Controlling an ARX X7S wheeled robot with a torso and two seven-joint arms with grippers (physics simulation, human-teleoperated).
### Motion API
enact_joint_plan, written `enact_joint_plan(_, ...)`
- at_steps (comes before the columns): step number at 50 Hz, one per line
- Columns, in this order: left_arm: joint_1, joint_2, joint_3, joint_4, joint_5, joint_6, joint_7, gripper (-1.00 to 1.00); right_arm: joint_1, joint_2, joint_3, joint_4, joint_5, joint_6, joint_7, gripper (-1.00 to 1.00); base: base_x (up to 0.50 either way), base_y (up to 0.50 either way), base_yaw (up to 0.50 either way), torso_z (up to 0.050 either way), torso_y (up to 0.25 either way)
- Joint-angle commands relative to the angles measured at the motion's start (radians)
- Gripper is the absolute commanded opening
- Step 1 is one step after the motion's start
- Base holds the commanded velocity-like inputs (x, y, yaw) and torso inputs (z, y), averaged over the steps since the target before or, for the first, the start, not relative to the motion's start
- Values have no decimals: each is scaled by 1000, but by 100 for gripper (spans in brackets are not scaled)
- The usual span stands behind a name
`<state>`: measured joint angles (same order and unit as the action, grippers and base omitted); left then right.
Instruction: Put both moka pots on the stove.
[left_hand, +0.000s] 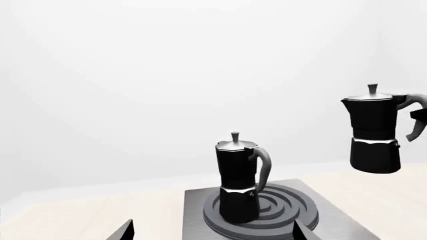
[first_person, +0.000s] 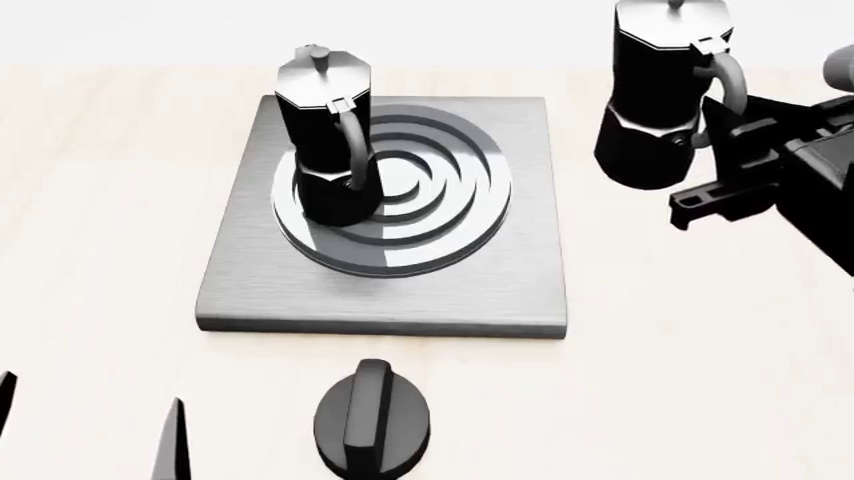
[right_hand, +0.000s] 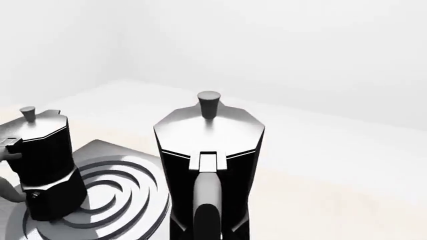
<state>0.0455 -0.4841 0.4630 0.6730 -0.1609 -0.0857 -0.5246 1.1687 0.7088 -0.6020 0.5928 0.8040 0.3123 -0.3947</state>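
Note:
One moka pot (first_person: 327, 140) stands upright on the left part of the ring burner of the stove (first_person: 521, 270); it also shows in the left wrist view (left_hand: 237, 180) and the right wrist view (right_hand: 43, 165). My right gripper (first_person: 727, 150) is shut on the handle of the second moka pot (first_person: 661, 100) and holds it upright in the air, just right of the stove's far right corner. This pot fills the right wrist view (right_hand: 210, 165) and hangs at the edge of the left wrist view (left_hand: 373, 132). My left gripper (left_hand: 213, 235) is open and empty, in front of the stove (left_hand: 333, 210).
A squat round black knob (first_person: 374, 420) lies on the light table (first_person: 107, 200) just in front of the stove's front edge. My left gripper's fingertips (first_person: 171, 445) show at the lower left corner of the head view.

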Motion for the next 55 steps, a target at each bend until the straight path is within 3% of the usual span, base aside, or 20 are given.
enact_joint_plan(1,0,-4,-5,8,-5,-5,-5,100,68,-68,-5,60,-34,-19,-40,-100,0,0,0,0,0)
enact_joint_plan(30,6,-12,-13,11,-12,6,-13,100,124,-244,-37,224,-94,-115,-58,-100,0,0,0,1,1)
enact_joint_plan(55,3,-15,-10,18,-13,0,-18,100,128,-397,-34,416,-148,-299,-42,-100,0,0,0,0,1)
